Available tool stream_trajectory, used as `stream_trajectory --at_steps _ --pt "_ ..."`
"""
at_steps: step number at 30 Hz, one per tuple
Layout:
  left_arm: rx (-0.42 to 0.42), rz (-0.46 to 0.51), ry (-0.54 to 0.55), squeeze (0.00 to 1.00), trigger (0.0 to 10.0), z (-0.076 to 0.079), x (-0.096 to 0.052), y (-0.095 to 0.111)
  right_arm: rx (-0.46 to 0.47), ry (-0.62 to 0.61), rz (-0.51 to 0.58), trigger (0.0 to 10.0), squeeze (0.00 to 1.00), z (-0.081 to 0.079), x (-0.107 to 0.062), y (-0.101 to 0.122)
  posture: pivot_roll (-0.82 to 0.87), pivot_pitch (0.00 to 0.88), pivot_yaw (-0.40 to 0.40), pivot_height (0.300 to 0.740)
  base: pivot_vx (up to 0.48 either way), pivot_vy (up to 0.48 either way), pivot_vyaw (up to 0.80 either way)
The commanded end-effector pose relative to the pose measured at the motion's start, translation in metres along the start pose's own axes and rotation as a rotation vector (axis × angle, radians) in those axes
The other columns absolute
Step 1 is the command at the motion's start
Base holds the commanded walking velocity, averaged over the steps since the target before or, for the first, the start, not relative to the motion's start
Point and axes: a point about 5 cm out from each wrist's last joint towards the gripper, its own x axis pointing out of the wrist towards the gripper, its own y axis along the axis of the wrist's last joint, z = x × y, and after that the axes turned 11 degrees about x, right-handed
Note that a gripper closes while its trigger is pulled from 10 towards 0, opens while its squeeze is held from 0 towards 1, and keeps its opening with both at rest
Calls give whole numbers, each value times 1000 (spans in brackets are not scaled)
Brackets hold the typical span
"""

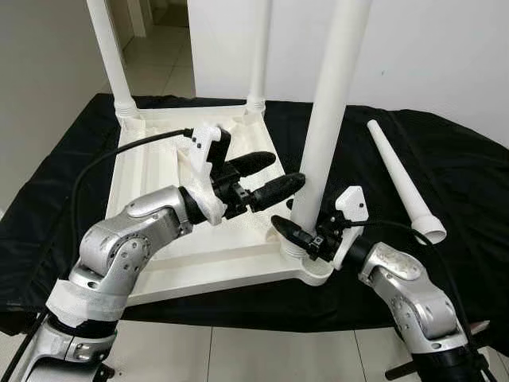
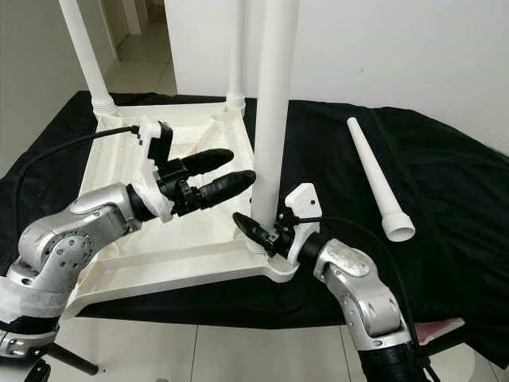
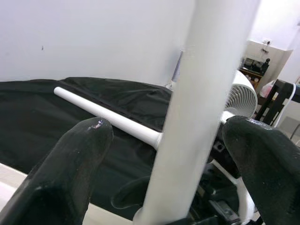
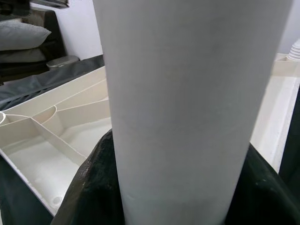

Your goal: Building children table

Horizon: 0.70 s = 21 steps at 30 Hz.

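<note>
One white table top (image 1: 191, 239) lies upside down on the black-draped surface (image 1: 469, 183), its ribbed underside facing up; it sits left of centre, with its near right corner by the surface's near edge. Four legs can be counted; three stand upright in corner sockets and one lies loose. Of the standing ones, the far left leg (image 1: 111, 56) and the far right leg (image 1: 260, 52) look fully seated; the near right leg (image 1: 330, 119) rises from its socket between the two grippers and, as I judge it, is the one being fitted. The loose leg (image 1: 402, 179) lies on the cloth well to the right of the table top, its wide end toward the near side; the near left corner is hidden behind the left arm, and I take its socket to be the one not yet filled. So the build seems about three parts done, with one leg left to fetch and fit.

Two grippers are at work; the left gripper (image 1: 266, 177) hovers over the table top with its jaws apart, the tips reaching to the near right leg's left side partway up, and its wrist view shows that leg between its fingers (image 3: 70, 159). The right gripper (image 1: 306, 235) sits at the base of the same leg with its jaws clamped around it just above the socket.
</note>
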Motion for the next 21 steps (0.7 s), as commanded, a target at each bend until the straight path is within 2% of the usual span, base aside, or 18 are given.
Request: stream_trajectory --at_steps 1,8,12,21 --pt "10 59 -257 0 10000 13 2 9 4 -9 6 10000 0 2 2 3 60 29 -17 740 0 0 0" --pt "19 69 -265 0 10000 12 8 17 -20 10 -8 10000 0 1 9 5 59 32 -18 740 0 0 0" --pt "7 77 -214 0 10000 1 19 25 -71 40 -69 10000 0 0 14 3 57 38 -17 740 0 0 0" --pt "19 87 -140 0 10000 -10 29 35 -88 69 -120 10000 0 -1 14 -1 49 44 -9 740 0 0 0"
